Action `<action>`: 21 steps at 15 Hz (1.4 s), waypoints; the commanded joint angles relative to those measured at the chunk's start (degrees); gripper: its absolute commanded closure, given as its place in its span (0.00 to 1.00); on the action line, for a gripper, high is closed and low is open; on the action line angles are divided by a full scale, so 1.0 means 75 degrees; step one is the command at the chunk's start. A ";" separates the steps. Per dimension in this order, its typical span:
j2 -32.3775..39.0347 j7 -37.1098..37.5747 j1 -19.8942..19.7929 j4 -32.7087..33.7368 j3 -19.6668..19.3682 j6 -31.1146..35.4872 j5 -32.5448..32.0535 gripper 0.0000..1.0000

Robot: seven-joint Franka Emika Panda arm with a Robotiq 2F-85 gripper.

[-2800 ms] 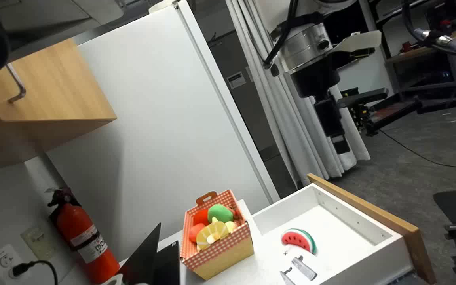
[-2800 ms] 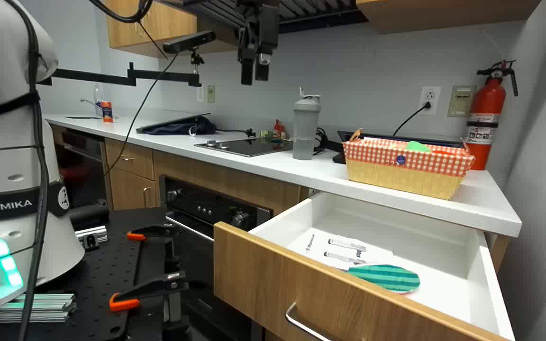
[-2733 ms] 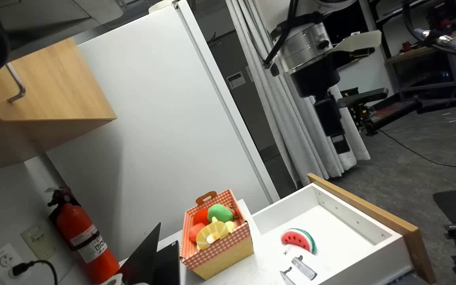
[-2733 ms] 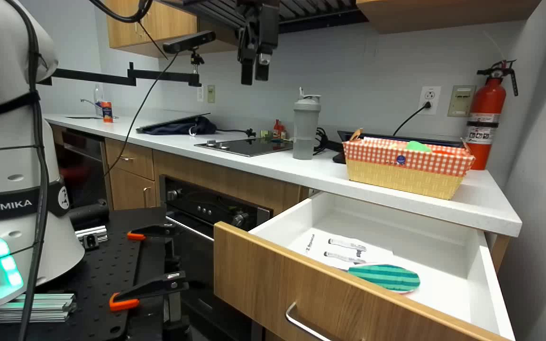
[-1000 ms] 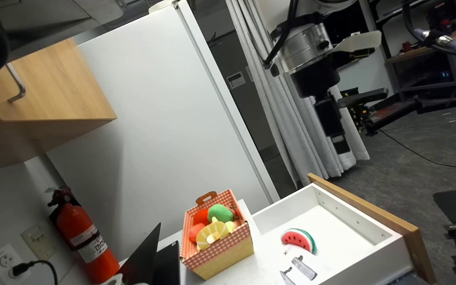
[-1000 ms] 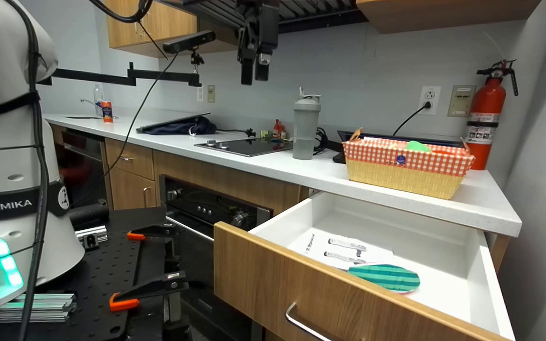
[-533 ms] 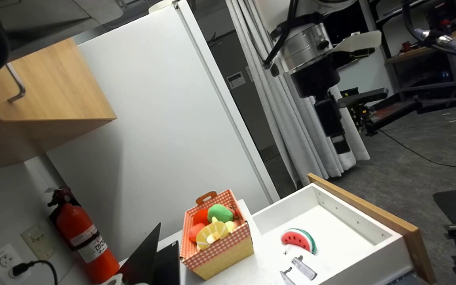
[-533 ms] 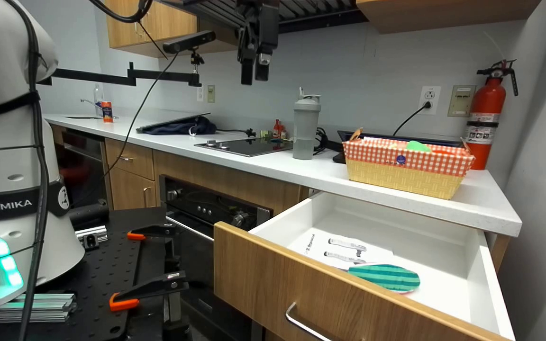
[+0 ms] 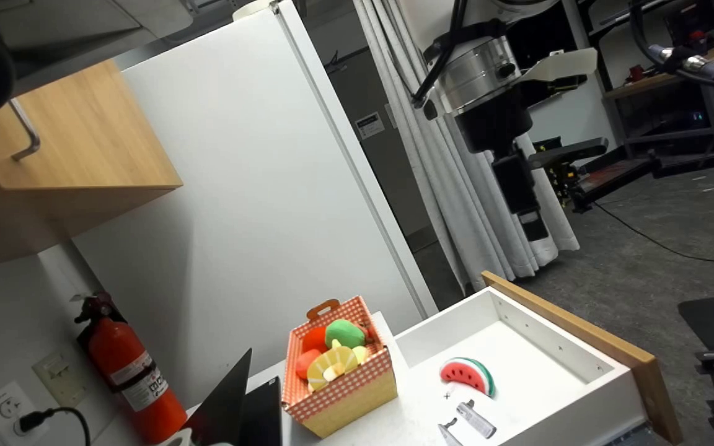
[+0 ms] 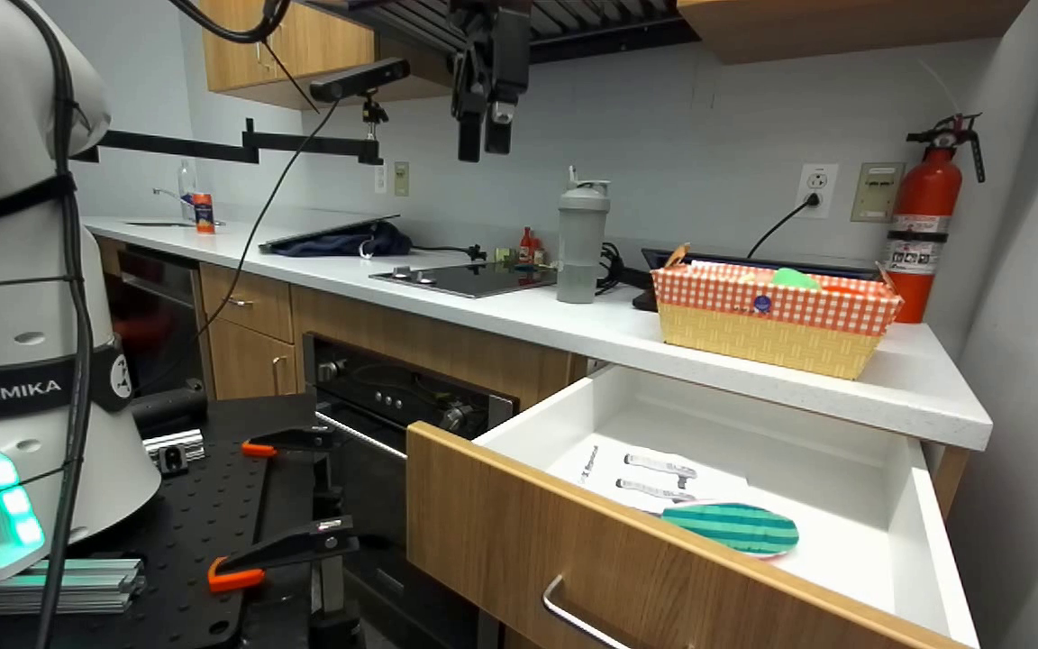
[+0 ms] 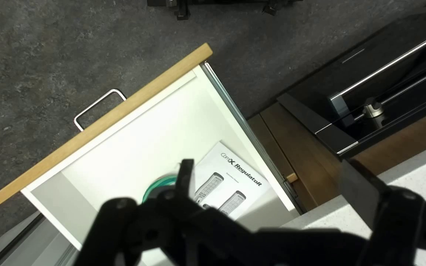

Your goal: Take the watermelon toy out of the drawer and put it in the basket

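Tool (image 10: 484, 149): unmoved, hanging high, spread apart with nothing between; the pick seems yet to begin.
Toy watermelon slice (image 9: 467, 375): unshifted inside the open drawer (image 9: 540, 371).
Striped rind (image 10: 731, 529): faces the wooden front (image 10: 501, 518), seeded flesh (image 9: 460, 373) the counter (image 10: 920, 379).
Long axis: roughly along that front; any lean is hard to judge.

Sheet (image 11: 229, 181): printed "ComX RegulatoR"; small line beneath not legible. Black band (image 10: 32, 390): marked "KA EMIKA", start cut off. Extinguisher label (image 10: 915, 255): too small to be read.
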 commanded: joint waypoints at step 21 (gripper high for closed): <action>0.0367 0.0336 -0.0141 -0.0008 0.0026 0.0704 -0.0230 0.00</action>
